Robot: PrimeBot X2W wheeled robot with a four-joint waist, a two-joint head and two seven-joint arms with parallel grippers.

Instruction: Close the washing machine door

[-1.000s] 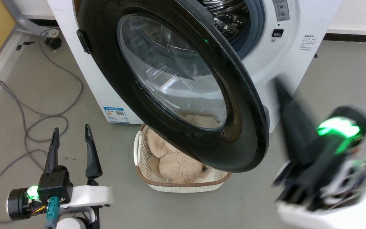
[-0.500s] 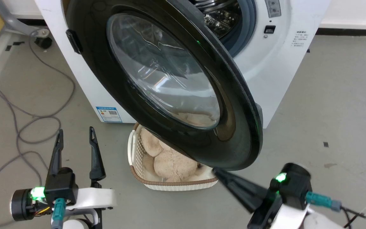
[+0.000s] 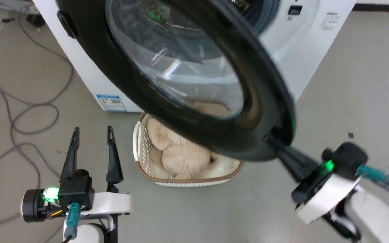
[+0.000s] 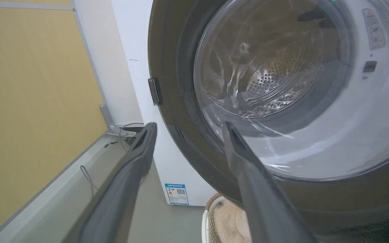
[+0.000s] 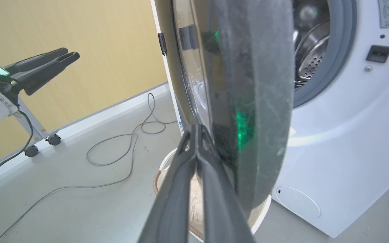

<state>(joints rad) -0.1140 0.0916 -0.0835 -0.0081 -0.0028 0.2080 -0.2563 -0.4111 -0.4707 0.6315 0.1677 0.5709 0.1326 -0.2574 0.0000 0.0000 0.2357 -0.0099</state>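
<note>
Now the washing machine door (image 3: 181, 67) stands swung out from the washing machine (image 3: 302, 60). Its free edge is toward me at the lower right of the head view, and its outer face is turned toward my left arm. It is a round disc and hangs upright from its hinge. The wide black rim is glossy, and the clear glass window shows the perforated steel drum behind it in the left wrist view.

Half a second ago my right fingers (image 3: 292, 158) lay under the door's bottom rim. Now their tips meet the rim at its lower right. In the right wrist view they sit against the shiny outer face just beside the thick, dusty edge. The right jaws are clenched, finger pressed to finger, holding nothing. The head camera has shifted too, so I cannot tell whether the door itself has swung.

The left jaws are released, and the two fingers (image 3: 70, 158) stand apart over the grey floor (image 3: 349, 84), well clear of the door.

Below the door sits a white woven basket (image 3: 187, 182) with a brown rim, full of beige plush (image 3: 181, 158). A grey cable (image 3: 22, 114) loops on the floor to the left.
</note>
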